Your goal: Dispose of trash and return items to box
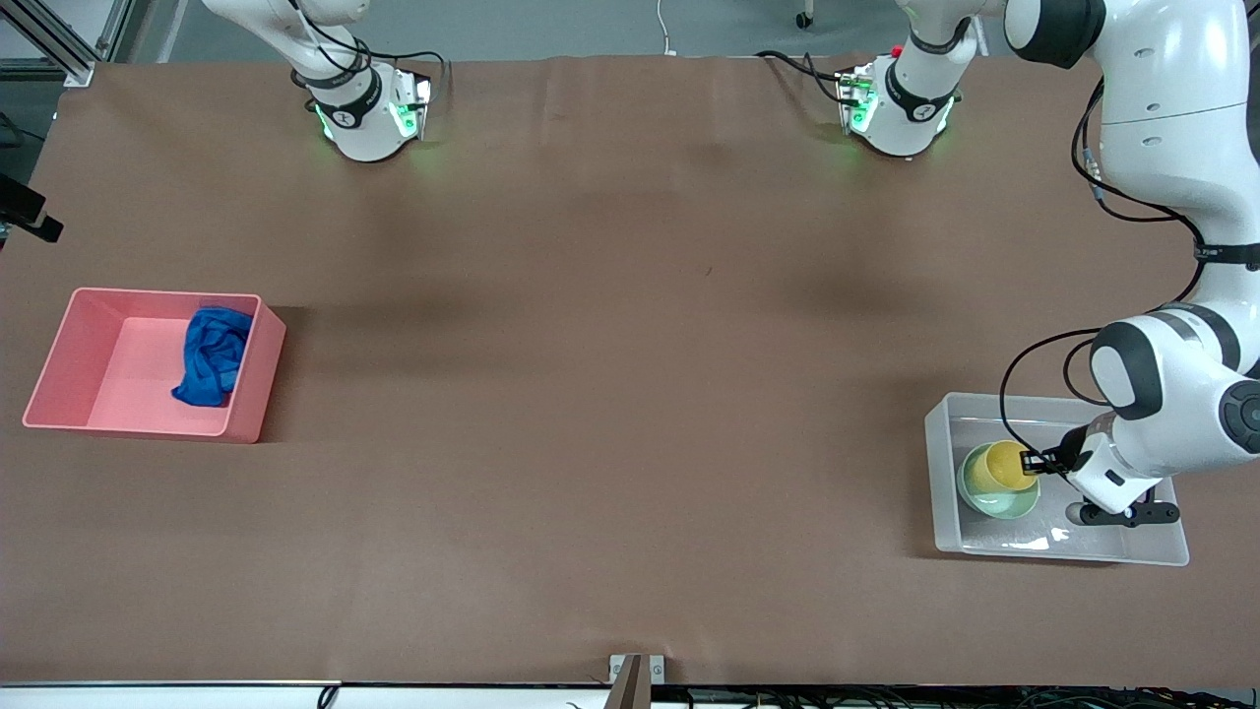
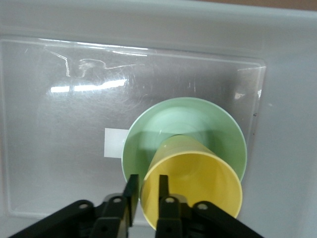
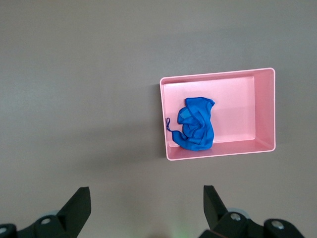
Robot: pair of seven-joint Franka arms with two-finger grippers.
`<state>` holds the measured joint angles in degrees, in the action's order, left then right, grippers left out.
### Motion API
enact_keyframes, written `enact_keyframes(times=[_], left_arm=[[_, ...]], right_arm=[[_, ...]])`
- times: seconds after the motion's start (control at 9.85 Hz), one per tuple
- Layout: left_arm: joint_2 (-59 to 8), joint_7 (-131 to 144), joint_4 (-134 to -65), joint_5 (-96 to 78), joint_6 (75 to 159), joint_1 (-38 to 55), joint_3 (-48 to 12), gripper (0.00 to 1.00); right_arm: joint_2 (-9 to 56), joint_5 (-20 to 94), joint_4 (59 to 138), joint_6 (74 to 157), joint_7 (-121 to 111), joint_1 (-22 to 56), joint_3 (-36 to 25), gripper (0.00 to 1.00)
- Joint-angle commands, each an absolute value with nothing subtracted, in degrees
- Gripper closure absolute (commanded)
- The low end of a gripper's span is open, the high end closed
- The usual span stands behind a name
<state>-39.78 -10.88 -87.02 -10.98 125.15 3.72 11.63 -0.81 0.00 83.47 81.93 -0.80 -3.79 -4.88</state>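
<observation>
The brown table (image 1: 610,394) carries two bins at its two ends. The pink bin (image 1: 69,364) sits toward the right arm's end, and the blue rag (image 1: 212,356) lies crumpled inside it against one end wall, its loose thread trailing by that wall. The right gripper (image 3: 143,208) hangs high over the bare table, beside the pink bin rather than over it; its fingers (image 3: 77,208) are spread wide apart with nothing between them.

The clear box (image 1: 984,544) stands toward the left arm's end. In it rests the green bowl (image 2: 218,124), partly covering a white label (image 2: 114,143) on the floor. The yellow cup (image 2: 198,178) stands tilted in the bowl. The left gripper (image 2: 145,191) is down in the box, its fingers (image 2: 132,191) opening to let go of the cup's rim, one outside, one inside.
</observation>
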Motion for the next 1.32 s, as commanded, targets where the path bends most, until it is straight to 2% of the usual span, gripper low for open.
enact_keyframes(times=[0.0,0.2,0.41,0.71,1.02,1.22], left_arm=[[-38.26,-10.9,-85.87,-11.52,124.54,4.74,12.04,0.0],[-30.63,-10.99,-87.87,-11.08,122.8,5.01,11.34,0.0],[-17.56,-9.24,-96.2,-6.0,117.53,5.45,7.67,0.0],[-0.57,-4.49,-102.56,-4.66,104.99,5.1,3.17,0.0],[8.42,-0.38,-103.8,-1.42,97.75,3.96,0.02,0.01],[9.58,0.09,-103.36,-1.23,95.71,3.08,-1.93,0.01]], right_arm=[[-0.53,-0.18,82.53,81.12,-1.49,-4.22,-4.66,0.0],[-0.53,-0.09,82.62,81.04,-1.49,-4.31,-4.66,0.0],[-0.53,-0.09,82.62,81.04,-1.49,-4.39,-4.66,0.0],[-0.53,-0.09,82.71,81.04,-1.49,-4.66,-4.66,0.0],[-0.53,-0.09,82.71,81.04,-1.49,-4.75,-4.66,0.0],[-0.53,-0.09,82.79,81.04,-1.49,-4.75,-4.66,0.0]])
